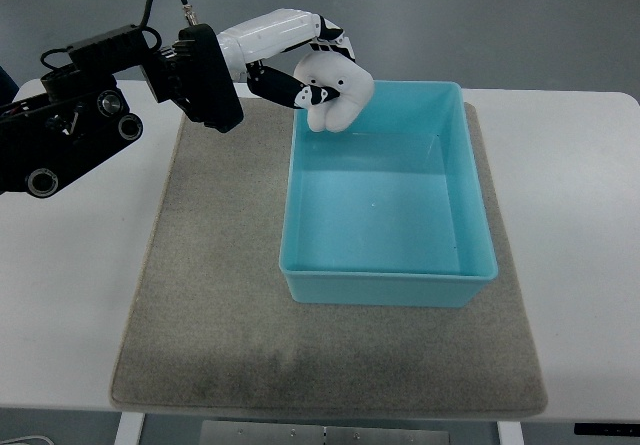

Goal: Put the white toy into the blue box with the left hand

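Note:
My left hand [305,65] reaches in from the left edge and is shut on the white toy [338,90]. The toy is a rounded, lumpy white shape. It hangs above the far left corner of the blue box [300,165], over the rim. The blue box is a light blue open rectangular bin with nothing inside, standing on a grey mat [215,265]. The right arm does not show.
The grey mat lies on a white table [590,215]. The left arm's black forearm [90,115] stretches over the table's left side. The floor shows beyond the table's far edge.

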`<state>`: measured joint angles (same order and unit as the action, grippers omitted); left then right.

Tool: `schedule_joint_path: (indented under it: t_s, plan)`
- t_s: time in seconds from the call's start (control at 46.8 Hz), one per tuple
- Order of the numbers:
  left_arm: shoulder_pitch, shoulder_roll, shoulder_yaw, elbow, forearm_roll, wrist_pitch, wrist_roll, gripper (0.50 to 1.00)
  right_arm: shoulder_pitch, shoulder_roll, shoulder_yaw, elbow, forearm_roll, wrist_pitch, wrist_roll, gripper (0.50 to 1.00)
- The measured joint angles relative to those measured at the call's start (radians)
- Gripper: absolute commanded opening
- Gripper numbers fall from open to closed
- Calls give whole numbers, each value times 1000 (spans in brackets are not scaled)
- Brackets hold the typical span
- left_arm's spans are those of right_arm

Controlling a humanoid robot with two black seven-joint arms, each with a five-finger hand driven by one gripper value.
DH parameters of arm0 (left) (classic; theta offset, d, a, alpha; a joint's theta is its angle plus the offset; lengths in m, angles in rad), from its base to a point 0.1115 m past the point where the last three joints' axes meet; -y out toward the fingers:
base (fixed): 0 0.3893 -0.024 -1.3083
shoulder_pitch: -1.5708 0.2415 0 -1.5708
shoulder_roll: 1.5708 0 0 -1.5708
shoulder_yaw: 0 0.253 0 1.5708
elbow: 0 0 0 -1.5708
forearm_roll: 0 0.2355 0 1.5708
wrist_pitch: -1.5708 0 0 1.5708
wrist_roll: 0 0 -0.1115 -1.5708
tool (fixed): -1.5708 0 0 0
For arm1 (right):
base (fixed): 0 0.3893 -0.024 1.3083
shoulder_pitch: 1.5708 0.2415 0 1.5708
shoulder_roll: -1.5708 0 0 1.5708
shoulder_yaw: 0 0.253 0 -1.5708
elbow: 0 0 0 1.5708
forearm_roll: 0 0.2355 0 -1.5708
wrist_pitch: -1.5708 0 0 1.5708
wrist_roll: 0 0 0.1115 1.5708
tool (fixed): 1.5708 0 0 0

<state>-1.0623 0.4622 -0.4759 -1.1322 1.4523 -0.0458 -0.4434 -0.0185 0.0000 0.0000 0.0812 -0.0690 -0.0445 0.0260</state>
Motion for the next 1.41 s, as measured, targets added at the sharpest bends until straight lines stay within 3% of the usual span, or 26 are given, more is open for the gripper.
schedule_joint_path:
  t_s: [0.299, 0.384, 0.47, 0.534, 0.619, 0.705, 1.004, 1.282, 1.41]
  plan:
    - [3, -51, 106, -6, 2, 0, 0, 510, 0, 0, 0, 0, 0, 0, 0, 936]
    - [10, -59, 123, -6, 2, 0, -1, 602, 0, 0, 0, 0, 0, 0, 0, 936]
    - [16, -65, 128, -6, 2, 0, -1, 741, 0, 0, 0, 0, 0, 0, 0, 936]
    - [20, -65, 128, -6, 2, 0, -1, 778, 0, 0, 0, 0, 0, 0, 0, 936]
    - [21, -65, 131, -6, 0, 0, -1, 880, 0, 0, 0, 0, 0, 0, 0, 936]
    - [21, -65, 144, -5, -1, 0, 0, 926, 0, 0, 0, 0, 0, 0, 0, 936]
    - [44, -71, 146, -5, -14, 2, -1, 992, 0, 0, 0, 0, 0, 0, 0, 936]
    - [53, -62, 129, 2, -96, 25, -2, 992, 0, 0, 0, 0, 0, 0, 0, 936]
    - [59, -49, 121, 3, -273, 87, -2, 992, 0, 0, 0, 0, 0, 0, 0, 936]
